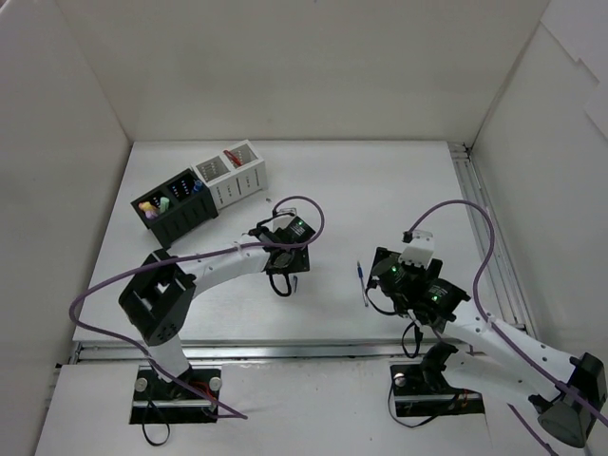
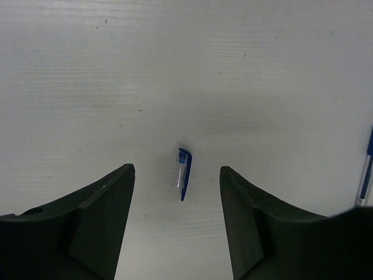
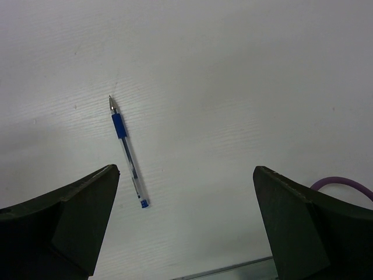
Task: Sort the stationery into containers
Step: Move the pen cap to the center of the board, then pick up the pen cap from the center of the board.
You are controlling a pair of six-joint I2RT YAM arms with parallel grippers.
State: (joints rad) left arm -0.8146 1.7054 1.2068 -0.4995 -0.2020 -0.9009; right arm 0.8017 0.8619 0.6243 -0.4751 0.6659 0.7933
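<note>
White laminate table carries all items under inspection. A small blue-and-clear plastic pen cap lies flat on the table between the two black fingers of the left gripper. These fingers stand apart, one on each side of the cap, and neither touches it. A slim clear-barrelled pen with a blue grip sleeve lies loose on the table, well apart from the cap. In the right wrist view it sits just beside the near-left finger, its metal tip pointing away from the camera. The right gripper is spread to full width and holds nothing. A purple cable shows beside its right finger. At the far left of the table a black divided organiser and a white perforated mesh organiser stand side by side, touching or nearly so. The black one contains yellow, green and blue items. The white one contains a red item in its far compartment. Finer detail of the contents cannot be determined.
</note>
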